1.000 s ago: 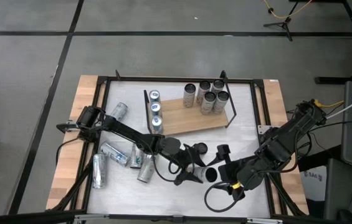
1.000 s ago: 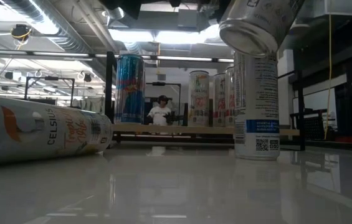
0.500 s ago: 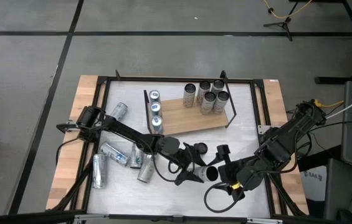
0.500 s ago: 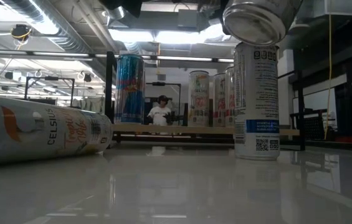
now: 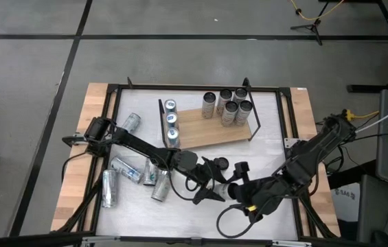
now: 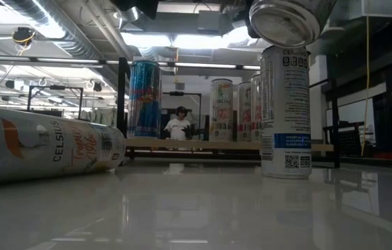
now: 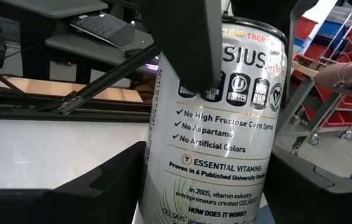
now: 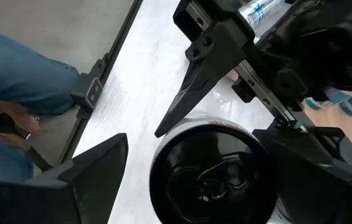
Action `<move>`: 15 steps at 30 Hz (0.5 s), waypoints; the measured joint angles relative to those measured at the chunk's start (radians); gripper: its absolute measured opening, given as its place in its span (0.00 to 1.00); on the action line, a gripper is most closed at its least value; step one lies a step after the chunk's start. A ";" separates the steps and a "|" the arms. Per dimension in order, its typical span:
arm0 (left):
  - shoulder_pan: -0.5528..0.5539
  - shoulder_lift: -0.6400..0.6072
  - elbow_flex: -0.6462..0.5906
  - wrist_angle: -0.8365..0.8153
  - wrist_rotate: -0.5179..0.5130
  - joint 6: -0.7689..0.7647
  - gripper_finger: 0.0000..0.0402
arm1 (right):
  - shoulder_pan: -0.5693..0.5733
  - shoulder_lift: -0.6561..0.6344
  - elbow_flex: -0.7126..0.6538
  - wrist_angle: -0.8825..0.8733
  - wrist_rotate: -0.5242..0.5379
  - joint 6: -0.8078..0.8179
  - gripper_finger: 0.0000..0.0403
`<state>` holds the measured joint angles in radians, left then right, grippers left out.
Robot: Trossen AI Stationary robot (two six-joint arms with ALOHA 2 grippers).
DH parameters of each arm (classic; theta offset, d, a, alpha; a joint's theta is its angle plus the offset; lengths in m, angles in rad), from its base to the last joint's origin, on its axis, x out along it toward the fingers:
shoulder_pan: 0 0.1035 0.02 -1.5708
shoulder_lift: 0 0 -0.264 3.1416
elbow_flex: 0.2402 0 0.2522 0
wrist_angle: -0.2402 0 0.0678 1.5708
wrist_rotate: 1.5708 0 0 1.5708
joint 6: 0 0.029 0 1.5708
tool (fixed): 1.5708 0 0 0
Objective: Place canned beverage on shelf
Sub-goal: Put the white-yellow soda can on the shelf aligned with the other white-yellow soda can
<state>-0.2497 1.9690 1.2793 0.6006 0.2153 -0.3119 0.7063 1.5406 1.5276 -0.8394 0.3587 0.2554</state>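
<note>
Reaching in from the right, the right gripper [image 5: 239, 186] now sits about where it did a second ago, close to the can [image 5: 222, 187] that the left gripper [image 5: 211, 184] holds off the table near the front middle; half a second back they were already close together in the high view. On the left side nothing has shifted: loose cans [image 5: 113, 180] lie on the white tabletop [image 5: 194, 219] beside the left arm, and that arm's pose reads the same. The left gripper is clamped on the can's side, dark fingers [image 7: 185, 37] across the printed label [image 7: 225, 124] in its wrist view. The right gripper stands wide, fingers [image 8: 88, 171] spread either side of the can's dark end [image 8: 210, 171] in the right wrist view, not yet pressing it as far as shows. Low view has the can [image 6: 286, 21] tilted, aloft, its end facing the camera more squarely than before. Judgement: a hand-over from left to right is in progress, so placing has not started. The shelf [image 5: 211, 130] lies far of both grippers, well apart from the held can, with a row of cans [image 5: 171, 122] on its left part, a cluster [image 5: 229, 105] at its far right, and bare board between.
</note>
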 joint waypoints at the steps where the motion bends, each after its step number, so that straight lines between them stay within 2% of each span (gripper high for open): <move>1: 0.000 0.000 0.000 0.000 0.000 0.000 0.66 | 0.000 0.003 0.000 -0.001 -0.001 0.000 0.89; 15: 0.000 0.000 0.000 0.000 -0.001 0.000 0.66 | 0.000 0.021 -0.001 -0.035 0.014 0.000 0.87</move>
<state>-0.2497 1.9690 1.2793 0.6010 0.2146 -0.3119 0.7063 1.5615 1.5265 -0.8741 0.3726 0.2558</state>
